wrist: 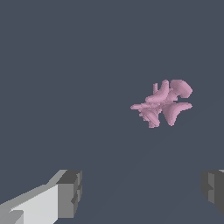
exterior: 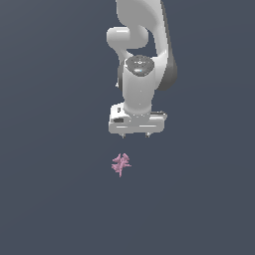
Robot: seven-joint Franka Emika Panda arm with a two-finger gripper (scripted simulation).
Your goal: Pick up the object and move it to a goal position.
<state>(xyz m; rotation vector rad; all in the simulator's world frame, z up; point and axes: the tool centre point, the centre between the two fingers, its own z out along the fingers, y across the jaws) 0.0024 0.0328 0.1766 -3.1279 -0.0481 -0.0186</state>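
A flat, dark slate-blue ground fills both views, plain and unmarked. On it lies the object (exterior: 121,164), a small pink piece with several thin curling prongs branching from its middle. The white gripper (exterior: 137,135) hangs just above the object and slightly toward the exterior view's right of it, not touching it. In the wrist view the fingers (wrist: 70,192) stand wide apart with nothing between them, and the object (wrist: 162,103) sits clear of both.

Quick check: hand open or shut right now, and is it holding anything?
Hand: open, empty; the pink object lies apart from the fingers, not between them.
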